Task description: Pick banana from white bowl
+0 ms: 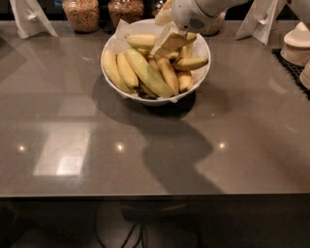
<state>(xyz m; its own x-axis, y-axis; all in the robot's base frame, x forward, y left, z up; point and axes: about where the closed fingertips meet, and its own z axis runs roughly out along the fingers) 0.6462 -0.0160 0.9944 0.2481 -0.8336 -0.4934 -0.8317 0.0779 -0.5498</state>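
Over the far right part of the white bowl [156,100], your gripper [170,41] is hanging from the robot's white wrist [193,14], just above the fruit. It is part open and closing, but you are not getting a view that settles whether it has hold of anything, so I cannot tell.

The banana [140,40] is lying crosswise on top of the pile at the bowl's far side. It is long, pale yellow and nearly straight, and its right end is running under the gripper. Across the bowl's middle a long greener-yellow banana [147,72] is lying diagonally, with shorter ones crowding either side of it. White paper lining [121,28] is sticking up at the bowl's far-left rim.

The bowl is sitting on the grey counter [155,160] and throwing a dark shadow [169,145] on its near side. Beyond the bowl to its left, a jar [80,13] and a second jar [126,9] are standing. Well to the bowl's right, a stack of small white dishes [296,42] is resting.
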